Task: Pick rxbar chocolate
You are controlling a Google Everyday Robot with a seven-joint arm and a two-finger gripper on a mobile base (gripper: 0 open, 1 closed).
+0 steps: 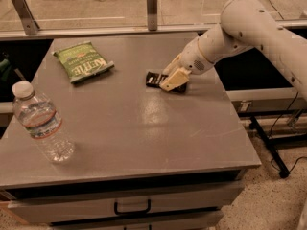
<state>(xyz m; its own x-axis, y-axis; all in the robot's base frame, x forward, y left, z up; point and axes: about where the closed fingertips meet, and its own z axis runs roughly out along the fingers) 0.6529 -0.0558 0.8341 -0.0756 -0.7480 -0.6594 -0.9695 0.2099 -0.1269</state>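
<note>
The rxbar chocolate (154, 79) is a small flat dark bar with white lettering, lying on the grey table (134, 123) right of centre. My gripper (173, 80) comes in from the right on a white arm and is down on the bar's right part, partly covering it. The bar's left end and part of its right end show. The bar rests on the tabletop.
A green Kettle chip bag (83, 61) lies at the back left. A clear water bottle (42, 122) with a white cap stands at the front left. A glass railing runs behind the table. The table has a drawer handle (132, 208) at the front.
</note>
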